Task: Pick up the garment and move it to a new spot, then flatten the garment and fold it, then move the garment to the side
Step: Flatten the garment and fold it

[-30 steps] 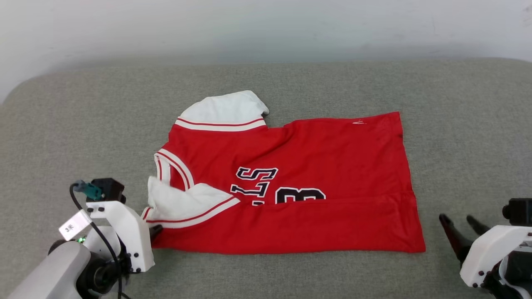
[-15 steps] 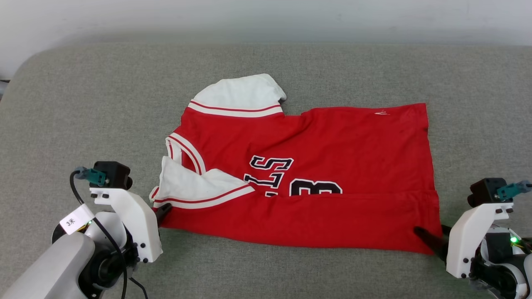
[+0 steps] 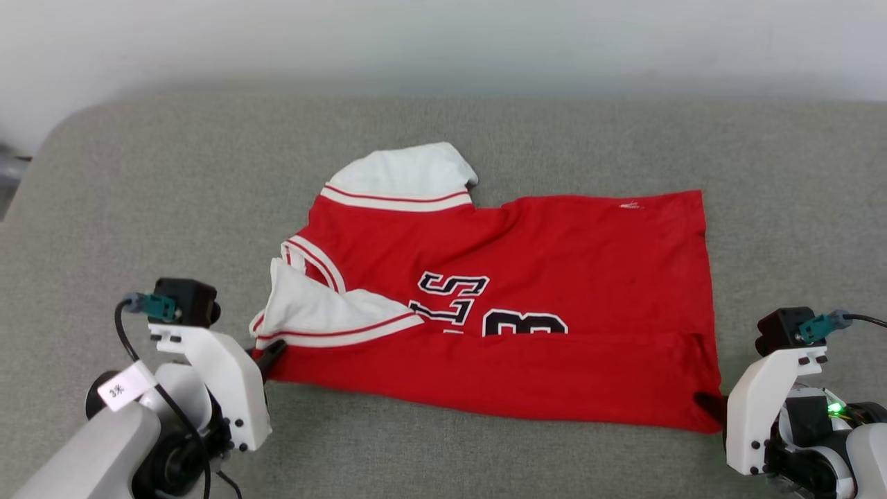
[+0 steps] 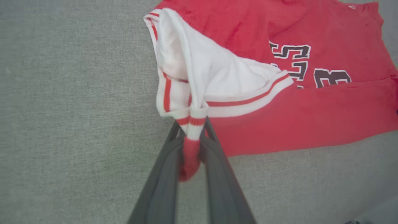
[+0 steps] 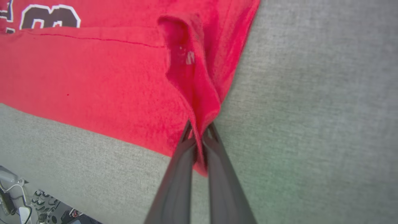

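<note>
Between my pincers the shirt (image 3: 527,263) lies on the cushion (image 3: 443,132), long axis running from left pincer (image 4: 191,126), clamped on its sleeve corner, to right pincer (image 5: 200,129), clamped on its hem corner; I'd lift both.

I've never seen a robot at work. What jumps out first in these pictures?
The bright red jersey, with black letters and a 3, lies spread across a grey cushion in the middle of the head view. At its near edge, the left claw pinches the corner by the white sleeve, and the right claw pinches the red hem corner.
</note>
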Controlling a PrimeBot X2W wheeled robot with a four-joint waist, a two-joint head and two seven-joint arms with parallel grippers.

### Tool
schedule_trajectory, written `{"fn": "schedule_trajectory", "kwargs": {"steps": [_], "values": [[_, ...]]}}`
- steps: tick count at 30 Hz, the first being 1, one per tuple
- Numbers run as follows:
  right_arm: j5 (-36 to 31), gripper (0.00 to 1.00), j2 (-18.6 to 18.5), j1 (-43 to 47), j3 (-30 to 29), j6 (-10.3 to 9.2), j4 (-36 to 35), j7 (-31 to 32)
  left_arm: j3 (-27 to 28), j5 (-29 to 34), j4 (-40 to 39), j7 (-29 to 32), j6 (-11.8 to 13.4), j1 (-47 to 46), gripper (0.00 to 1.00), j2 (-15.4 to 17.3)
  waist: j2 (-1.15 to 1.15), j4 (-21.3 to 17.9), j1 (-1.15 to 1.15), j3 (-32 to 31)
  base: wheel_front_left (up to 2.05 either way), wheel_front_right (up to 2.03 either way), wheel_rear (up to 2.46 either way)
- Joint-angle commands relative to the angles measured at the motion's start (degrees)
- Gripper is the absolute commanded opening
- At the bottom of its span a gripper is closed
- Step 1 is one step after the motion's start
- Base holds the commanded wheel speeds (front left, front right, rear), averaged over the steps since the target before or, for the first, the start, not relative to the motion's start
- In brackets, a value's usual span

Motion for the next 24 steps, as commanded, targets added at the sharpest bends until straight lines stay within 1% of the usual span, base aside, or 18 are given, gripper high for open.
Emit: {"fn": "schedule_trajectory", "kwargs": {"steps": [1, 5, 9, 14, 17, 20, 24], "values": [[-0.36, 0.00, -0.55, 0.57, 0.25, -0.06, 0.02, -0.39, 0.02, 0.15, -0.41, -0.47, 0.41, 1.48, 0.00, 0.21, 0.00, -0.22, -0.01, -1.97, 0.00, 0.00, 0.00], [0.17, 0.00, -1.30, 2.35, 1.21, -0.06, -0.42, -1.02, -0.16, -0.34, -1.92, -1.08, 1.19, 4.42, 0.00, 0.92, 0.00, -0.31, -0.01, -5.91, 0.00, 0.00, 0.00], [1.24, 0.00, -1.79, 5.17, 2.06, -0.06, -0.67, -1.23, -0.51, -0.97, -3.76, -0.87, 2.70, 8.36, 0.00, 2.01, 0.00, -0.26, -0.01, -9.59, 0.00, 0.00, 0.00], [2.19, 0.00, -2.09, 9.38, 2.23, -0.07, -2.51, -1.47, 0.18, -2.47, -6.28, -1.00, 4.95, 13.63, 0.00, 3.82, 0.00, -0.21, -0.01, -11.88, 0.00, 0.00, 0.00], [2.31, 0.00, -1.87, 12.09, 2.07, -0.07, -3.80, -1.67, 0.52, -3.94, -6.98, -1.27, 5.88, 16.86, 0.00, 4.37, 0.00, -0.20, -0.01, -12.42, 0.00, 0.00, 0.00], [2.34, 0.00, -0.83, 14.82, 1.49, -0.06, -4.15, -1.73, 0.95, -5.58, -6.63, -2.13, 6.22, 19.62, 0.00, 3.40, 0.00, -0.23, -0.01, -12.57, 0.00, 0.00, 0.00], [1.92, 0.00, 0.93, 17.32, 0.31, -0.06, -3.41, -2.80, 1.11, -7.31, -4.21, -3.64, 5.22, 21.59, 0.00, 1.71, 0.00, -0.33, -0.01, -12.25, 0.00, 0.00, 0.00]]}}
